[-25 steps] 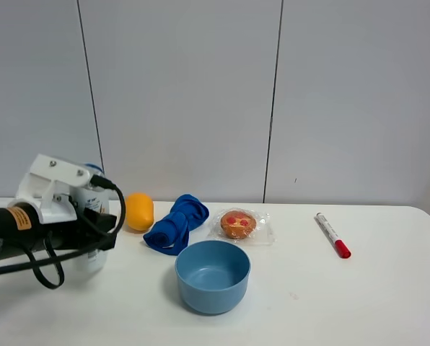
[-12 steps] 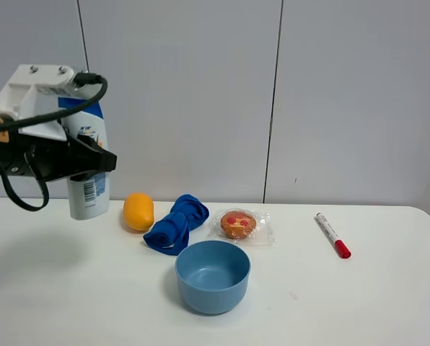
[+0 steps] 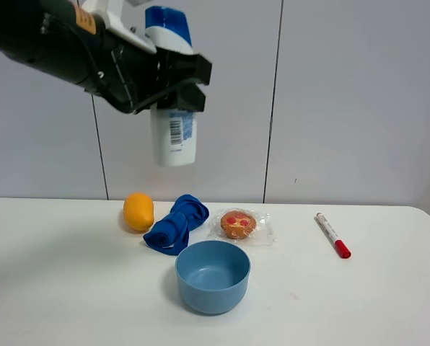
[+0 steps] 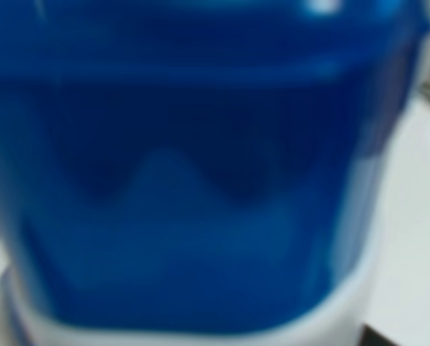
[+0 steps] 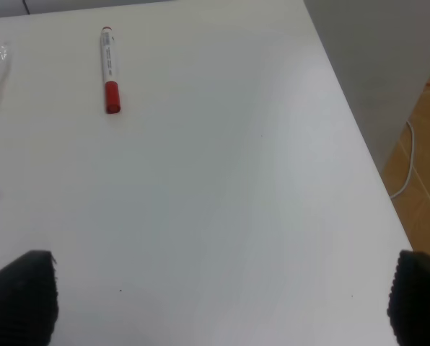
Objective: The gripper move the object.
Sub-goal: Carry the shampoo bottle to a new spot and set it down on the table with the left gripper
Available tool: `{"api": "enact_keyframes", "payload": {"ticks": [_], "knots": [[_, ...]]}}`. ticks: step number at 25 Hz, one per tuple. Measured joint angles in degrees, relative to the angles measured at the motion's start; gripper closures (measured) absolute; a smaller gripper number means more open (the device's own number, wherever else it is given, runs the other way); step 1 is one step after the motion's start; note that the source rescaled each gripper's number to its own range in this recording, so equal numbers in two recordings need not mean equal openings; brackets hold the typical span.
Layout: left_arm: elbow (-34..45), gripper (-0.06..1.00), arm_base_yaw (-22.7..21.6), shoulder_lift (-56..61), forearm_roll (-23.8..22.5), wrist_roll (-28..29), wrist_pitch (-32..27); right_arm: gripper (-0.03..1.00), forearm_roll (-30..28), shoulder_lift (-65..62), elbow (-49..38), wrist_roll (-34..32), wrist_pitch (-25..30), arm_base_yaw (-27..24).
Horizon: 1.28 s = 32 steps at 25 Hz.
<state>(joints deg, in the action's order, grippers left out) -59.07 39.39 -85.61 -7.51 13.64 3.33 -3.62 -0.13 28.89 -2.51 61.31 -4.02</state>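
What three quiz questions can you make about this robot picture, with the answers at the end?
1. True or false: the left arm's jaws hold the shampoo bottle up in the air, above the table.
2. Pick one: in the high view, which thing lies farthest to the right? A the blue bowl, B the marker, C the blue cloth.
3. Fill in the gap: the marker's cap is ___.

Key: 1 true. 2 B. 3 red.
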Motion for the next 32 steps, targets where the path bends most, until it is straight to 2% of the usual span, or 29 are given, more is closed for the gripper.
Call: {"api": "enact_keyframes", "payload": {"ticks": [5, 12, 23, 28, 32], "knots": [[-6.5, 0.92, 3.7, -5.1, 0.1, 0.0, -0.6, -0.03, 0.0, 0.0, 0.0, 0.0, 0.0, 0.0], [-17.3, 0.92, 6.1, -16.2, 0.1, -0.1, -0.4, -0.03, 0.0, 0.0, 0.0, 0.0, 0.0, 0.0], [-28.7, 0.92, 7.9, -30.8, -0.2, -0.1, 8.9, -0.03, 0.0, 0.0, 0.0, 0.0, 0.0, 0.0], [-29.9, 0.92, 7.9, -36.7, -2.3, -0.7, 13.2, -0.03, 0.0, 0.0, 0.0, 0.0, 0.0, 0.0], [-29.9, 0.92, 7.9, -39.7, -3.1, -3.3, 14.9, -0.03, 0.0, 0.0, 0.0, 0.0, 0.0, 0.0]]}}
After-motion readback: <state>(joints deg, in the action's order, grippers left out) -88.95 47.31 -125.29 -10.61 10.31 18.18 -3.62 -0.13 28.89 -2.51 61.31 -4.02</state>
